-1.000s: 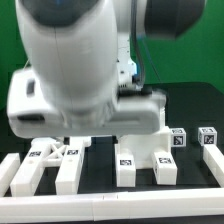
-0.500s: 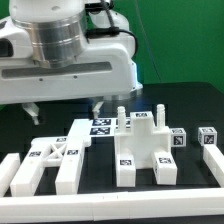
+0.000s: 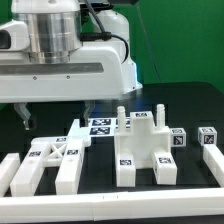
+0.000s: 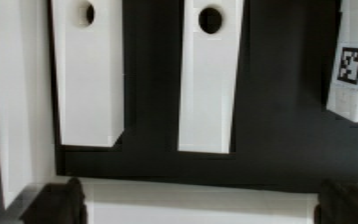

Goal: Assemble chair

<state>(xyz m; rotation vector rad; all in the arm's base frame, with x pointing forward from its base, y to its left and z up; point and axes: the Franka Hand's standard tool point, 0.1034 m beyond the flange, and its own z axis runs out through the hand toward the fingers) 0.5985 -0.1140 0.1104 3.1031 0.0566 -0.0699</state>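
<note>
**Chair parts, loose on black tabletop; gripper open near the slabs**

- Gripper [image 3: 58, 112]: jaws stand wide apart with nothing between them. It hangs over the tabletop [image 3: 195, 172] toward the exterior view's left and touches no part.
- Long slabs [image 3: 68, 165]: two white pieces lying flat, side by side, with a dark gap between them. Each has an oval hole near one end, as the wrist view shows. They run toward the near edge of the tabletop, just ahead of the open jaws and clear of both fingertips [image 4: 51, 203].
- Pegged block [image 3: 140, 150]: a chunky white piece with upright pegs on top. It sits near the middle of the tabletop, on the exterior view's right of the gripper and apart from it.
- Small cubes [image 3: 178, 138]: two tagged white cubes, set apart from each other. They stand beyond the pegged block toward the right edge, well away from the gripper.
- Tagged block [image 4: 354, 70]: just beside the slabs in the wrist view. Which part it is cannot be told.
</note>
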